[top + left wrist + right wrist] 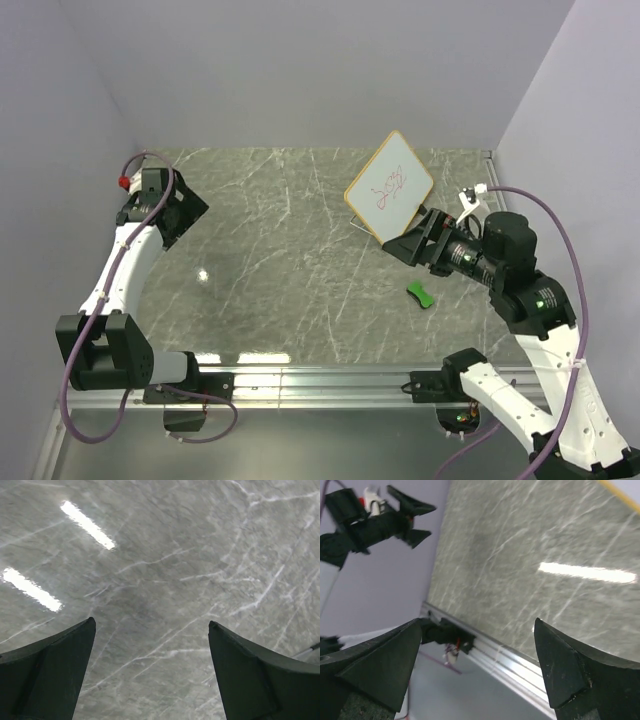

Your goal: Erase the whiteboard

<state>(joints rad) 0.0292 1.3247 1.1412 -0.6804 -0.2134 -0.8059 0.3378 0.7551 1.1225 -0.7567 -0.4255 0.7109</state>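
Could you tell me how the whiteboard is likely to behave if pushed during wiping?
The whiteboard stands tilted on a thin light metal stand, so a firm push would probably tip or slide it. Its wooden frame suggests it is stiff, and likely light.
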